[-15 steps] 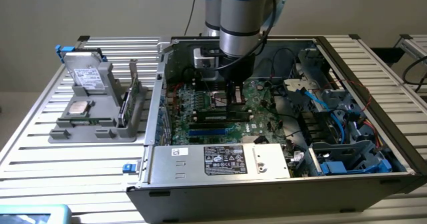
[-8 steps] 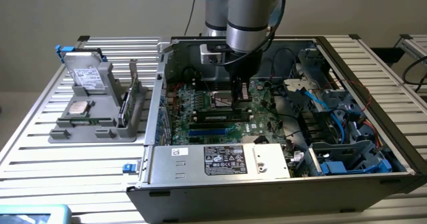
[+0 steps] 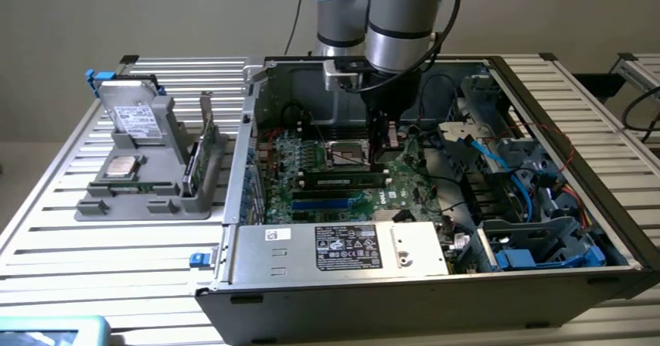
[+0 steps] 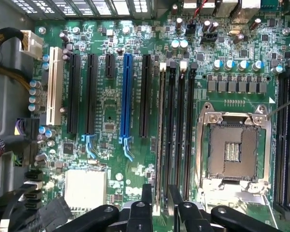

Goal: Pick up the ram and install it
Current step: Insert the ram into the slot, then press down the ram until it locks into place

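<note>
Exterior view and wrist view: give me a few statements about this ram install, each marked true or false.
1. The ram stands in a slot on the motherboard. True.
2. The silver-grey drive lies inside the case. False: it stands in the grey holder outside the case, on the exterior view's left.
3. The processor socket holds no chip. True.
4. The hand hangs over the grey holder. False: it is down inside the case, over one end of the ram.
5. Every long expansion slot is black. False: one is a blue slot and one a white slot.
</note>
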You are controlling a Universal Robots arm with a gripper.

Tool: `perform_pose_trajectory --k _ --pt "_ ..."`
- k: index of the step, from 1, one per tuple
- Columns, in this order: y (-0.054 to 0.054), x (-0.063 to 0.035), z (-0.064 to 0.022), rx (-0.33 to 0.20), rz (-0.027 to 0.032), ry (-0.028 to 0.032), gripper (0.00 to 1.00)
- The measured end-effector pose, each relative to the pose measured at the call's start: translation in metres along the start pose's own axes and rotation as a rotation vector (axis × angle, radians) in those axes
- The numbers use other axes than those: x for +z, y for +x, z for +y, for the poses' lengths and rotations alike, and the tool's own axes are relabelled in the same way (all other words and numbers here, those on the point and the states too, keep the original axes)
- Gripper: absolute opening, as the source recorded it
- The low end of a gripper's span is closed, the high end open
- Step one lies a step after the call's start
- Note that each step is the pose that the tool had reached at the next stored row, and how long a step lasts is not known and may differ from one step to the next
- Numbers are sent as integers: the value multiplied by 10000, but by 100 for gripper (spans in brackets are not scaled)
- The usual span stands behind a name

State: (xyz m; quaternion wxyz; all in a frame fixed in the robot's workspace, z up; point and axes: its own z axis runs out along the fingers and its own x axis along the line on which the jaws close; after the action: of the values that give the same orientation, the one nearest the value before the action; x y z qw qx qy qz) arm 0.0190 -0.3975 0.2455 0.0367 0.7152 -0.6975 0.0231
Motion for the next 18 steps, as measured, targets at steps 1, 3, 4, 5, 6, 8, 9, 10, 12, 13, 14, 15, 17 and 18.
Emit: perform_pose_trajectory --k 1,3,4,5,6,8,9,10,12,13,14,15,17,18 --pt "0 0 -1 -5 -3 -74 27" --pt "0 0 -1 -5 -4 -76 27" --pt "0 0 -1 -5 -6 -76 27" --pt "0 -1 -2 -5 -7 -76 27" --pt "1 -1 -2 -6 -7 -76 27" --pt "0 -1 -2 -6 -9 -76 27" --pt "1 -1 -2 -6 -11 -76 27" --pt "1 -1 -2 -6 -12 -76 27" --pt "1 -1 -2 -6 -14 -76 25" --pt "0 -1 -2 -6 -16 -76 25" --pt "0 -1 -2 -6 -17 -76 13" --pt "1 -1 -2 -6 -18 -76 13" --pt "0 -1 -2 -6 -20 -76 11" --pt "1 2 -1 -6 -21 -75 11"
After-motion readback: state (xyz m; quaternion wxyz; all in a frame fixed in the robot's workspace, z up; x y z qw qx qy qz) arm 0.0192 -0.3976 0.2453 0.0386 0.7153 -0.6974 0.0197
